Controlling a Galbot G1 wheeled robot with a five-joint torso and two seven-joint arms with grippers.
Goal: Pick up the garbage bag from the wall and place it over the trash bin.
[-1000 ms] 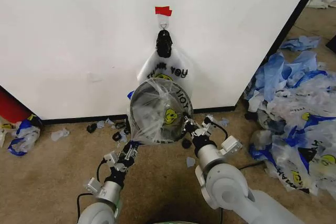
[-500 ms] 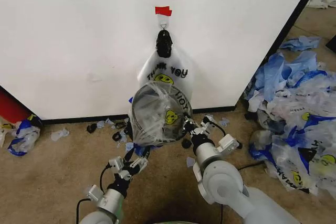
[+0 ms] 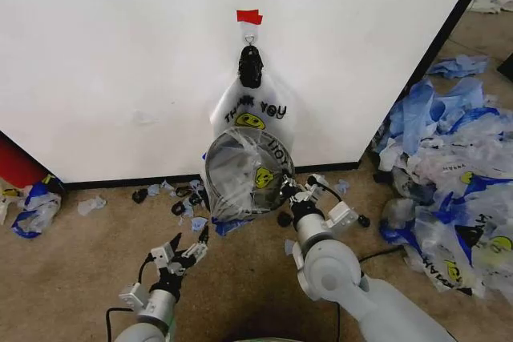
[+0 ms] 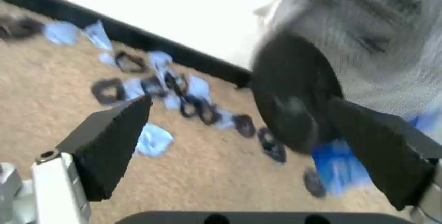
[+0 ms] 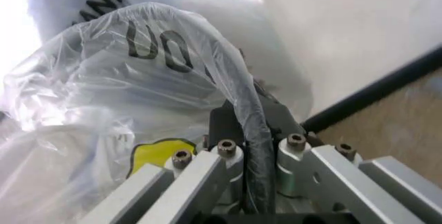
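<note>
Up front in the head view, the trash bin (image 3: 240,178) is held up off the carpet close against the wall (image 3: 120,54), tilted so its round mouth faces up toward the camera. The garbage bag (image 3: 258,172) is stretched across that mouth, its yellow smiley just right of its centre. Behind it a flat "THANK YOU" bag (image 3: 255,111) hangs from a hook (image 3: 250,38) under a red tape patch (image 3: 249,16). The right claw (image 3: 287,191) sits at the bin's 4 o'clock edge, clenched on the bag film. The left claw (image 3: 183,247) hangs off the bin's 7 o'clock, well apart from it, fingers spread and holding nothing. Black and blue scraps lie on the carpet at 9 o'clock; a heap of blue-and-white bags (image 3: 449,174) crowds 3 o'clock.

From the left wrist, the left claw (image 4: 255,146) is released, its black fingers (image 4: 111,141) wide apart, with the bin's dark base (image 4: 293,105) and scraps on the carpet beyond them.

From the right wrist, the right claw (image 5: 241,157) has its jaws pressed on a gathered fold of the garbage bag (image 5: 138,79), lettering and smiley close by, the wall's black base strip (image 5: 376,87) beside it.
</note>
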